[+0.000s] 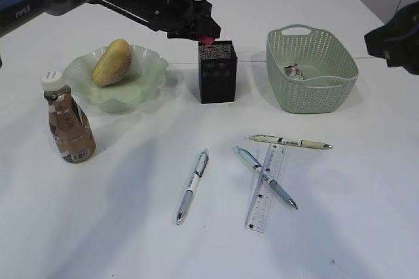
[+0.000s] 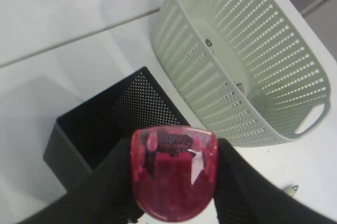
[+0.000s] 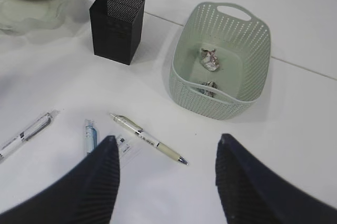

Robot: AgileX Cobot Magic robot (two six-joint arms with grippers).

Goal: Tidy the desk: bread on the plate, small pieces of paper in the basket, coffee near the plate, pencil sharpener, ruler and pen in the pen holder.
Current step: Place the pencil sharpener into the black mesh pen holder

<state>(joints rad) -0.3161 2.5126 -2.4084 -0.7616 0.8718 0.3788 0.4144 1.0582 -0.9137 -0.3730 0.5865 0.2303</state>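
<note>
Left hand (image 2: 174, 182) pinches translucent pink pencil sharpener (image 2: 174, 179) just above black square mesh pen holder (image 2: 100, 129); interior dark, contents unclear. Beyond, pale green perforated basket (image 3: 231, 103) holds crumpled paper scraps (image 3: 209, 60). Golden bun (image 1: 112, 61) on wavy green glass plate (image 1: 147, 86). Right hand (image 3: 166, 182) spread, cut off by frame.
</note>
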